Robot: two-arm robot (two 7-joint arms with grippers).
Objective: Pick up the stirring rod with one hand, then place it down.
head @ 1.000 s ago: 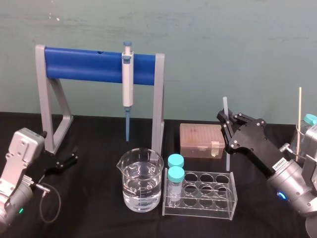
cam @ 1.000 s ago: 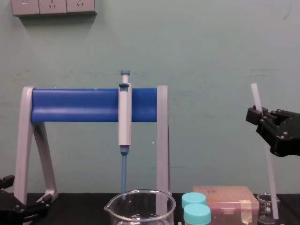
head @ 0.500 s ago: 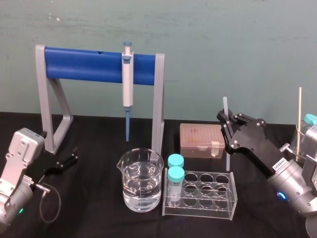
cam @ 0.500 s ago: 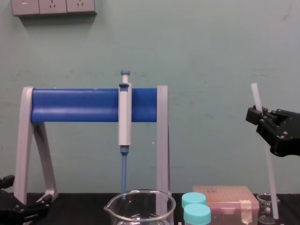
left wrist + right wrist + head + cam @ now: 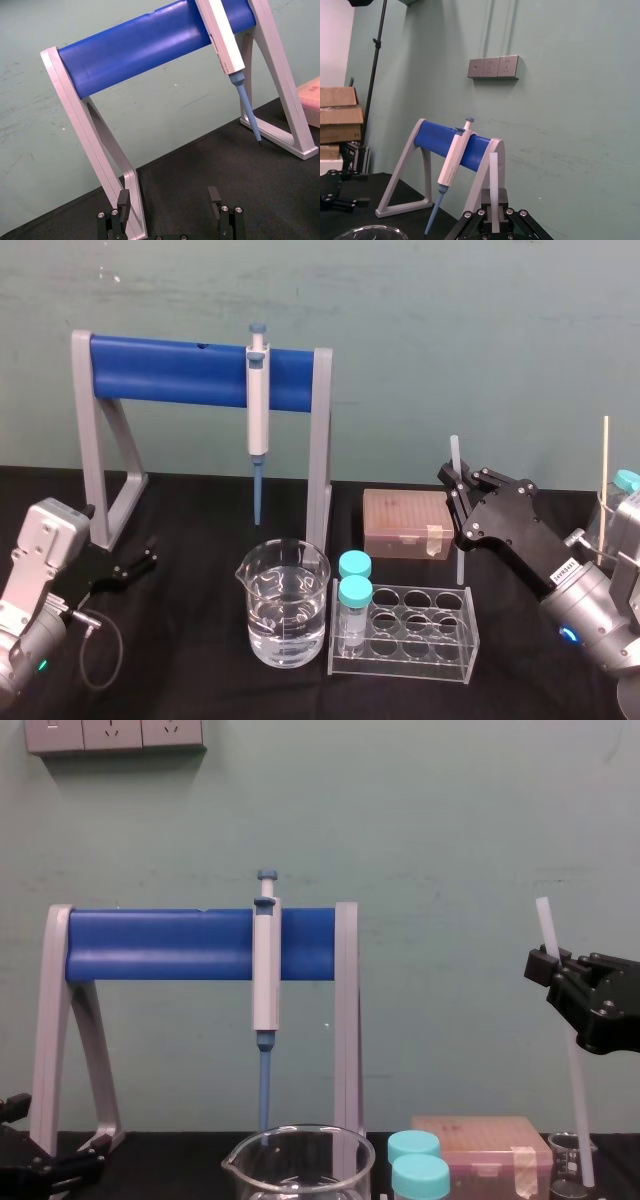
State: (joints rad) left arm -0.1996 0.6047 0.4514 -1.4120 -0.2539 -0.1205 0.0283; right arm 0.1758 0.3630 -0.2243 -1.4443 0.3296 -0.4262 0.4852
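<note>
Nearest the robot on the black table [image 5: 200,680] stand a large glass beaker [image 5: 285,605] of clear liquid and, just to its right, a clear tube rack [image 5: 420,635] holding two teal-capped vials [image 5: 354,595]. At the left edge, the left gripper [image 5: 135,565] sits low near the foot of a grey-and-blue stand [image 5: 180,370], its fingers [image 5: 123,199] spread apart and holding nothing. Behind the rack on the right, the right gripper [image 5: 455,483] is clamped on the stirring rod [image 5: 545,925], gripping it near the top. The rod stands nearly upright, its lower end by a small beaker [image 5: 565,1165]; whether it sits inside cannot be told. Farther back sits a pinkish tip box [image 5: 400,520], and a pipette [image 5: 258,410] hangs from the stand.
</note>
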